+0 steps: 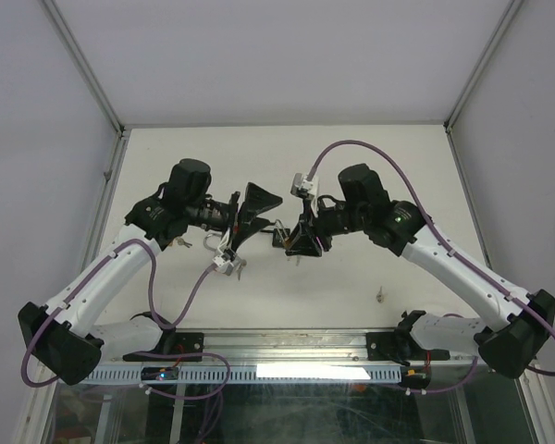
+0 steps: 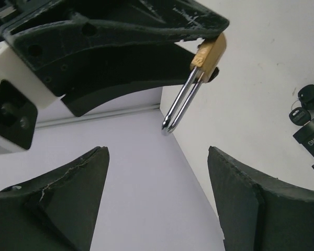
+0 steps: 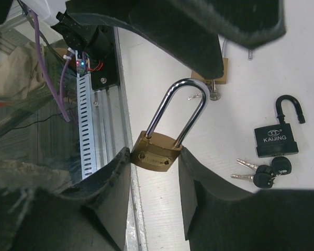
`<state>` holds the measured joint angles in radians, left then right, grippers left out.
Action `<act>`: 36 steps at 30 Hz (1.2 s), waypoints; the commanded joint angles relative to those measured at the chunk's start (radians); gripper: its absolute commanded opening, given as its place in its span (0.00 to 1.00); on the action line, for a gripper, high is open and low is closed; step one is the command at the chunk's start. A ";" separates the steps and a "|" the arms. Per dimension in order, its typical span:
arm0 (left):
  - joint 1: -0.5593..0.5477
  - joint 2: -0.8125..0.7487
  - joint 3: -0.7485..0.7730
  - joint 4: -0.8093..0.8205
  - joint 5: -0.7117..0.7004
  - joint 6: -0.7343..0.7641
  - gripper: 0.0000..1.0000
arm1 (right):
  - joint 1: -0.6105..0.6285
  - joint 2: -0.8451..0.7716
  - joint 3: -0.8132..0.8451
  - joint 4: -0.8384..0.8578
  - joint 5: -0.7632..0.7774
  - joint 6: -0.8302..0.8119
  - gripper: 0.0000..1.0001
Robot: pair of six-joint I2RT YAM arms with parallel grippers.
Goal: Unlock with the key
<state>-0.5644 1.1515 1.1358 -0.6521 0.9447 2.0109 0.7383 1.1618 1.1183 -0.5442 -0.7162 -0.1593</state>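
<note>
Right end effector (image 3: 154, 162) is closed on the small brass padlock (image 3: 153, 152), its two matte black, wedge-shaped fingers (image 3: 107, 198) pressing the flat sides of the body. That body is a rounded rectangular block of yellow brass with a dull sheen and two small dots on its face. From it rises a long, narrow U of polished silver steel, and both legs run into the body. The padlock is held in the air above the white worktop (image 3: 298, 78), between the two arms, with its shackle pointing toward the left end effector (image 2: 157, 157).

Left end effector stands spread open, nothing between its rough-edged black plastic fingers (image 2: 68, 204). In the left wrist view the shackle's curved end hangs just beyond their tips and touches neither.

Flat on the worktop lies a square black padlock (image 3: 276, 140) with white lettering and a dark hooked shackle swung open, one end free. Just beside it lie two silver keys with black plastic heads (image 3: 261, 175); which lock they fit cannot be told.

Another brass-coloured block (image 3: 212, 79) shows partly behind a black finger, with a small silver piece at its edge that is too small to identify.
</note>
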 commanded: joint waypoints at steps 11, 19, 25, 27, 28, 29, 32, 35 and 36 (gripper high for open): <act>-0.036 0.009 -0.026 -0.104 0.058 0.507 0.44 | 0.043 0.076 0.129 -0.036 0.004 -0.114 0.00; -0.046 -0.006 -0.059 -0.141 0.080 0.538 0.28 | 0.044 0.118 0.165 -0.032 -0.015 -0.141 0.00; -0.047 -0.017 -0.054 -0.142 0.046 0.511 0.00 | 0.043 0.110 0.156 -0.034 -0.023 -0.154 0.00; -0.047 -0.020 -0.055 -0.143 0.036 0.508 0.00 | 0.045 0.107 0.147 -0.023 -0.024 -0.148 0.00; -0.048 -0.024 -0.053 -0.143 0.030 0.504 0.00 | 0.044 0.106 0.142 -0.016 -0.026 -0.145 0.00; -0.050 -0.025 -0.050 -0.142 0.016 0.491 0.00 | 0.044 0.105 0.139 -0.010 -0.022 -0.141 0.00; -0.069 -0.036 -0.036 -0.147 -0.089 0.359 0.00 | 0.043 0.090 0.127 0.009 0.043 -0.114 0.18; -0.104 -0.024 0.013 -0.266 -0.324 0.158 0.00 | 0.006 0.029 0.052 0.059 0.164 -0.035 0.77; -0.112 -0.008 0.037 -0.347 -0.396 0.106 0.00 | -0.019 0.002 0.015 0.088 0.200 0.000 0.95</act>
<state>-0.6411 1.1408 1.0840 -0.8349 0.8059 2.0827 0.7719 1.2755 1.2041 -0.5884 -0.6636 -0.2478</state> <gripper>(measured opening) 0.032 0.678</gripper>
